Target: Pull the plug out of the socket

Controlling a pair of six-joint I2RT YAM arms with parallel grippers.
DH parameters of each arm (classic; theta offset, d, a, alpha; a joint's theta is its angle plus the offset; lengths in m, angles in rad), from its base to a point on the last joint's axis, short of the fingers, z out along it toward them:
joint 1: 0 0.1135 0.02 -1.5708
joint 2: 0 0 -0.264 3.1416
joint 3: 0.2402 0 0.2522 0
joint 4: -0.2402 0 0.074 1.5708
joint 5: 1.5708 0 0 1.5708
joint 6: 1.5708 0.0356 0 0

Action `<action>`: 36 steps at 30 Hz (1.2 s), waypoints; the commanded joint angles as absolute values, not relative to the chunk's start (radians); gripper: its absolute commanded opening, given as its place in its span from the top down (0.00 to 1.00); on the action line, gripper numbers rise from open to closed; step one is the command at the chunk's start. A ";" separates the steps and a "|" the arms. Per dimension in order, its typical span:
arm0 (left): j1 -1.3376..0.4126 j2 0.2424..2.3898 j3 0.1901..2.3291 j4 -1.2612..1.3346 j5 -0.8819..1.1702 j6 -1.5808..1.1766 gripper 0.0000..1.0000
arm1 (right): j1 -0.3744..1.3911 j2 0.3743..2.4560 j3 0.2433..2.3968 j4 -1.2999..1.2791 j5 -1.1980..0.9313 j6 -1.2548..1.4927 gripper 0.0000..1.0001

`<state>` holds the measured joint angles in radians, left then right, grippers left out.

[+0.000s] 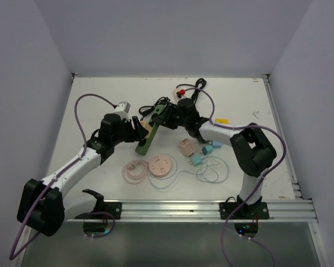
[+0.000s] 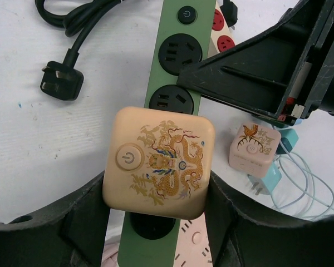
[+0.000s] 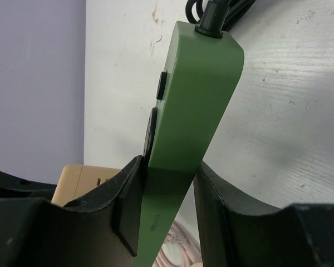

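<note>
Black fingers of the left gripper fill the bottom of the left wrist view, and they're pinching the tan square plug from both sides, with a dragon print and a power button on its face. That plug sits seated on the green power strip, which runs up the middle of the frame, two bare outlets and a round switch showing above it. Over in the right wrist view, the right gripper is pressed onto the strip's two long sides, clamping it edge-on, cord end at the top. Right of the strip in the left wrist view, a small pink cube and a teal charger lie on the white surface. Upper left, a black cord ends in a three-pin head lying flat. At the top edge, a white strip with red outlets peeks out beside the green one.
</note>
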<state>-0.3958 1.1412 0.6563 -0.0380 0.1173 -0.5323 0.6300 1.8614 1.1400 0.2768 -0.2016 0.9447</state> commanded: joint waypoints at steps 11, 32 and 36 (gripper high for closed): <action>-0.324 1.065 0.638 0.030 -0.044 -0.453 1.00 | 0.621 1.752 1.149 0.161 -0.092 0.733 1.00; -0.618 0.833 0.549 0.221 -0.266 -0.351 1.00 | 0.606 1.779 1.152 0.162 -0.107 0.825 1.00; -0.614 0.845 0.604 0.177 -0.232 -0.388 1.00 | 0.574 1.778 1.109 0.222 -0.147 0.848 1.00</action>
